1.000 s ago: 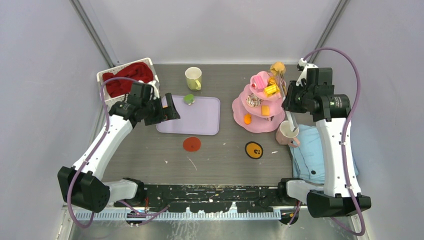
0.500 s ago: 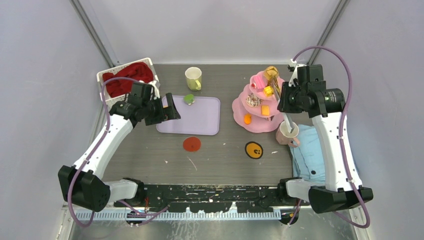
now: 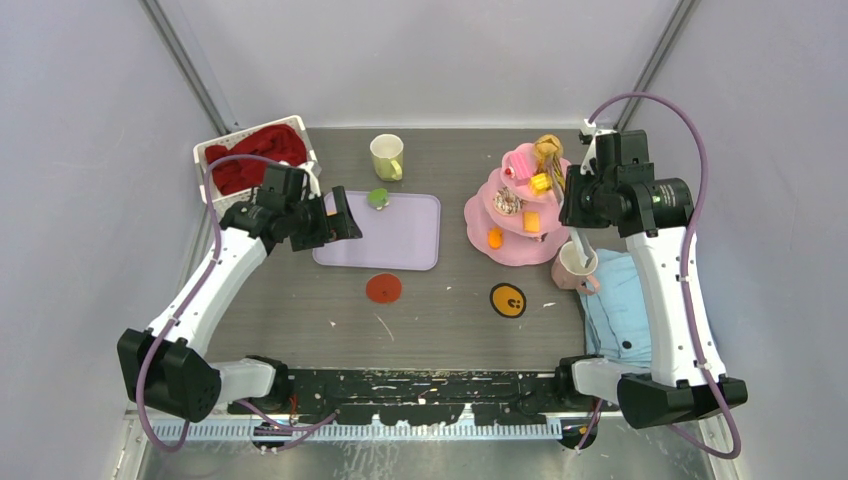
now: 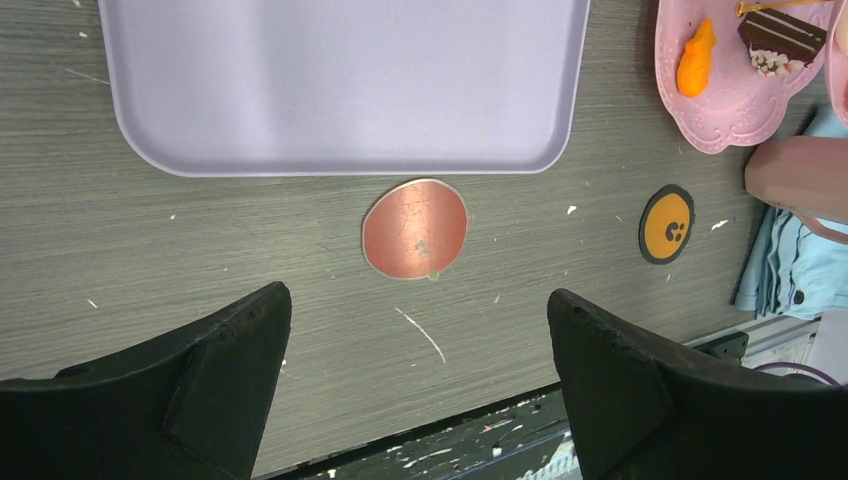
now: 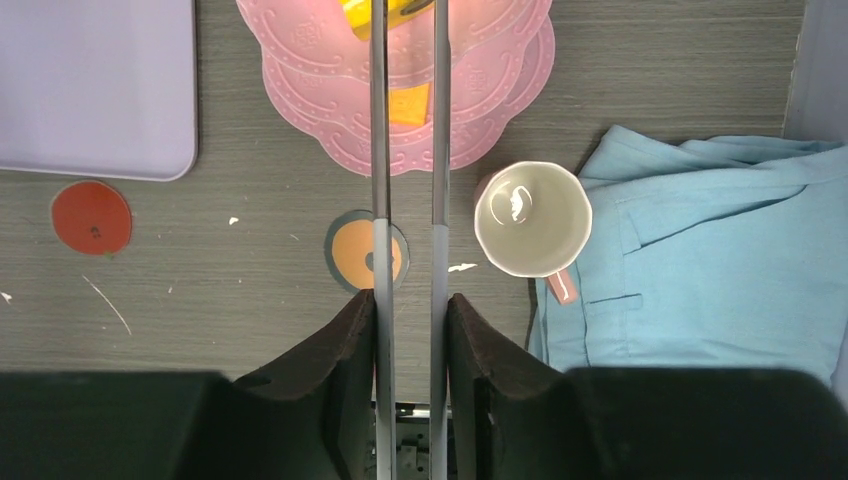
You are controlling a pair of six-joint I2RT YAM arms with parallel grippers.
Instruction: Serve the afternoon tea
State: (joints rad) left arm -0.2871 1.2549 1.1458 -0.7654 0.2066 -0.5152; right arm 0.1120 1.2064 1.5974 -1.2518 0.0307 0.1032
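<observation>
The pink three-tier stand at the right carries several small pastries. My right gripper is shut on metal tongs. Their two arms stand slightly apart and reach over the stand to a yellow pastry. Whether the tips pinch it is hidden. The pink mug stands upright beside the stand, and the pale yellow-green mug stands at the back. My left gripper hangs open and empty over the table, near a red coaster.
A lavender tray holds one small green sweet. An orange coaster lies in front of the stand. A folded light-blue towel lies at the right. A white basket with red cloth sits at the back left.
My right arm has barely moved, keeping the tongs over the stand's upper tiers. Its jaws have eased a little. The left arm has not moved.
</observation>
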